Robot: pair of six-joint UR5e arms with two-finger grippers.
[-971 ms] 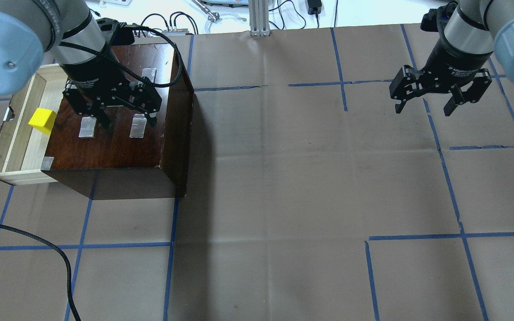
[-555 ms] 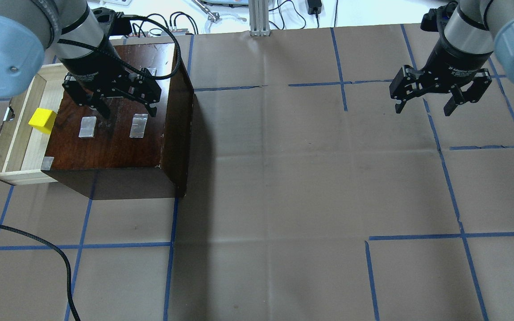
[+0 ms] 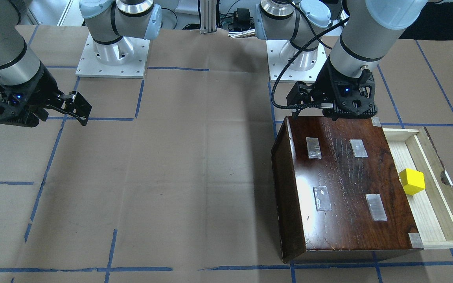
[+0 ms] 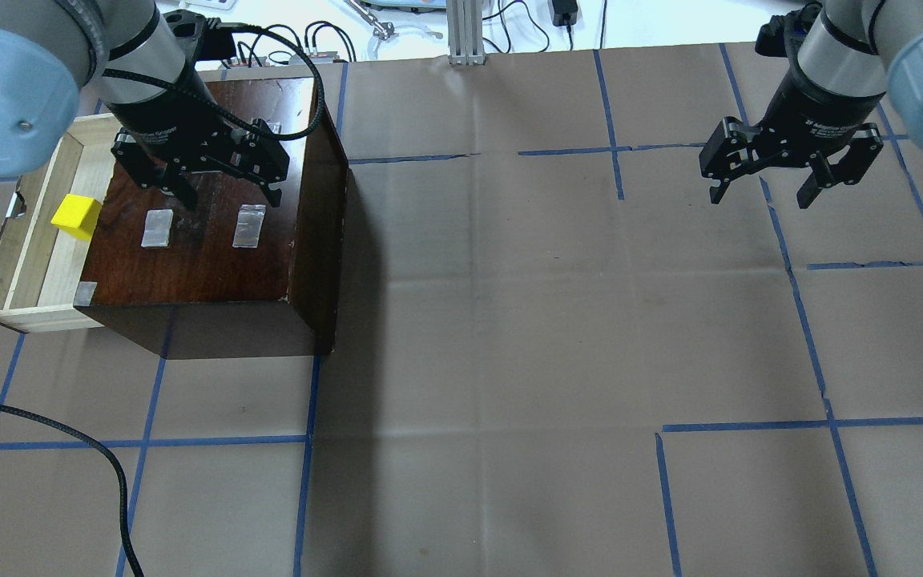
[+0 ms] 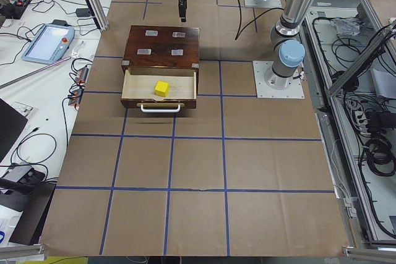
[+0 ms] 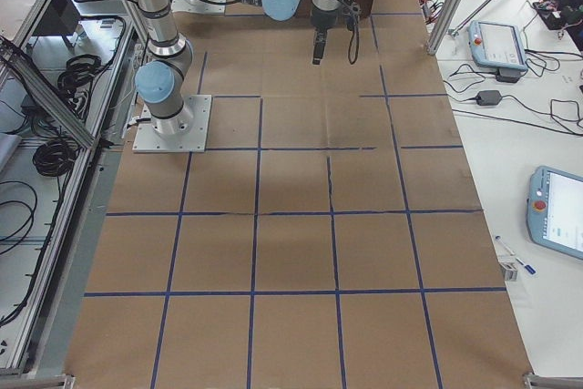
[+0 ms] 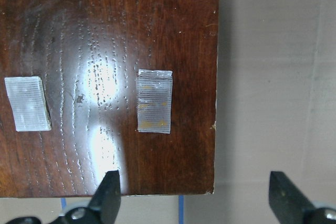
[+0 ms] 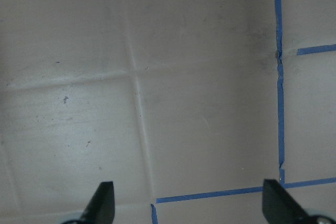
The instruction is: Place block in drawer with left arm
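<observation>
The yellow block lies in the open drawer, a pale wood tray pulled out of the dark-brown box on its left in the overhead view. The block rests on the tray floor next to the box's edge. My left gripper is open and empty above the box top, right of the block. Its wrist view shows the box top with tape patches between the spread fingertips. My right gripper is open and empty over bare paper far to the right.
Brown paper with a blue tape grid covers the table. A black cable lies at the front left. Cables and a metal post stand beyond the paper's top edge. The drawer's front panel sticks out toward the table's end.
My left gripper, open and empty, has barely moved above the box top. The block stays in the drawer. The right arm has not moved.
</observation>
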